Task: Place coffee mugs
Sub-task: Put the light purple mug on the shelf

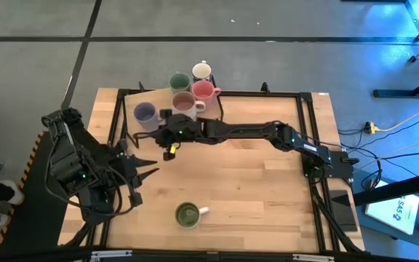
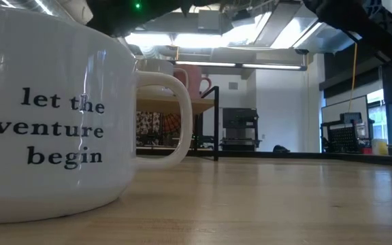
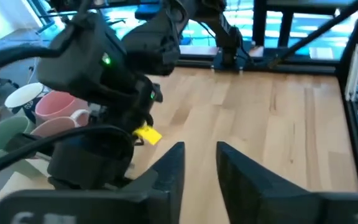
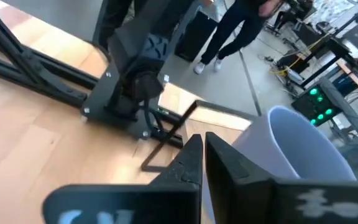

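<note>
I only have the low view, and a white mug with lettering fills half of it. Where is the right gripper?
Observer: The right gripper is reaching across to the table's far left, next to the lavender mug.
Operator: Holding it?
Observer: No. In the right wrist view the mug stands beside the gripper, not in its grasp.
Operator: And the left arm?
Observer: The left gripper waits open, nearer the front, over bare wood.

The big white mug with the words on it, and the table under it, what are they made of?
The white mug looks like glazed ceramic: its smooth side is shiny and shows streaks of reflected light. The table looks like pale wood with a dull finish: the high view shows it as long planks joined side by side.
</note>
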Controlling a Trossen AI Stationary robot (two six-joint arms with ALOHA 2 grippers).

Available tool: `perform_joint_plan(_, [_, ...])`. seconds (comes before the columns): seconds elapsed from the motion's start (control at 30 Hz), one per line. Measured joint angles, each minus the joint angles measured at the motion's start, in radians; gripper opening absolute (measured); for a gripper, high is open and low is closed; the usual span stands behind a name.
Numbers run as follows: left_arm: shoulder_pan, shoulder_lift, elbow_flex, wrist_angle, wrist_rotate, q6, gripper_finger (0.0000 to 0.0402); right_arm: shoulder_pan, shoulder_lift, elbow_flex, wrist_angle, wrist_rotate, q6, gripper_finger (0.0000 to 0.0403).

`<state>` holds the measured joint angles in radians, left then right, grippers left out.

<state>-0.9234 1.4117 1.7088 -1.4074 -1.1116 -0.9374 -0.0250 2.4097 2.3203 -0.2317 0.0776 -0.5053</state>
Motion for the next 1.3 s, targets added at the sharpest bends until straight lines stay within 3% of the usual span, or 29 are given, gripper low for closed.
perform_joint_plan(0.17, [0.022, 0.0, 0.0, -0.07, 0.01, -0.139, 0.0014, -0.014, -0.015, 0.0, -0.091, 0.014, 0.022, 0.0004])
perform_joint_plan(0.23, [0.044, -0.004, 0.0, -0.142, 0.035, -0.243, 0.0005, -0.018, -0.044, 0.0, -0.127, 0.017, -0.006, 0.0001])
perform_joint_plan(0.3, [0.075, -0.026, -0.009, -0.164, 0.089, -0.342, 0.0002, -0.023, -0.102, 0.0, -0.185, 0.019, -0.024, 0.0004])
perform_joint_plan(0.4, [0.172, -0.087, -0.065, -0.169, 0.23, -0.349, 0.0001, -0.028, -0.204, 0.004, -0.255, 0.018, -0.072, 0.0001])
perform_joint_plan(0.63, [0.318, -0.239, -0.322, -0.155, 0.371, -0.341, 0.0001, -0.04, -0.359, -0.002, -0.479, 0.152, -0.279, 0.0001])
perform_joint_plan(0.87, [0.415, -0.366, -0.553, -0.064, 0.397, -0.335, 0.0, -0.078, -0.498, 0.0, -0.544, 0.247, -0.36, 0.0])
perform_joint_plan(1.3, [0.657, -0.381, -0.608, 0.034, 0.388, -0.071, 0.0, -0.109, -0.551, 0.0, -0.613, 0.274, -0.365, 0.0])
